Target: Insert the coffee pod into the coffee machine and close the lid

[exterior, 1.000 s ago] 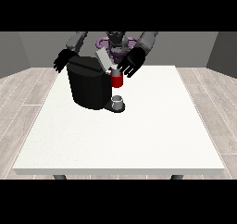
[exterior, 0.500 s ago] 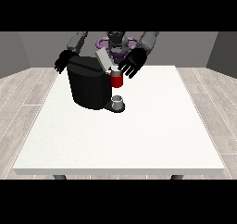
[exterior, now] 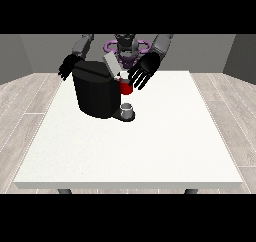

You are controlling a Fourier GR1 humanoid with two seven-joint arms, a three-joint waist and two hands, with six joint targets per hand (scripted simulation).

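There, coffee machine (exterior: 97, 95) lid (exterior: 112, 65) tilted upward, open hand (exterior: 144, 71) beside.

We see a large white table (exterior: 135, 146) with a square top, standing on a pale wood-plank floor (exterior: 25, 106); two dark legs show under its near edge. A black coffee machine (exterior: 97, 93) sits on the table, toward the far side and left of centre. At the machine's base on its right, a small grey cup (exterior: 128, 109) stands on a dark round drip plate that rests on the tabletop. We see nothing else lying on the white surface.
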